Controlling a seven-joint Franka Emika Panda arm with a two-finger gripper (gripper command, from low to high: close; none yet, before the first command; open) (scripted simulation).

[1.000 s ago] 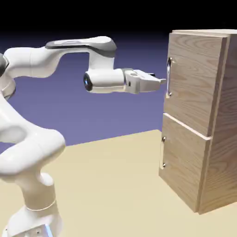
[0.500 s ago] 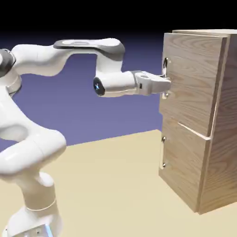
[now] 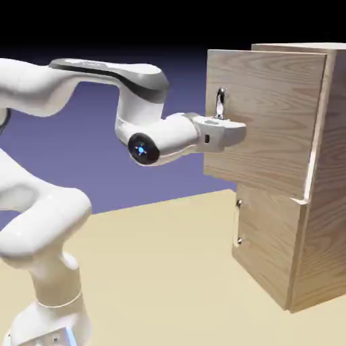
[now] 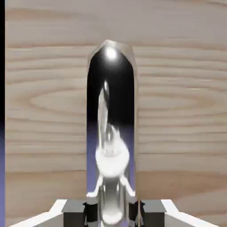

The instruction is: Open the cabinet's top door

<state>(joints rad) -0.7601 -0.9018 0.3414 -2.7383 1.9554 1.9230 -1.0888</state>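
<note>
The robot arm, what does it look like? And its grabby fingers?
The glossy white robot arm has rounded, tube-like parts, a dark grey band along its top section, and a black round cap with a blue light. Its gripper has a white body in the exterior view, and small dark grey, blocky tips.

Silver bar handle (image 4: 111, 111) between end effector's (image 4: 113, 215) fingertips; pale wood-grain panel (image 4: 44, 111) behind.
</note>
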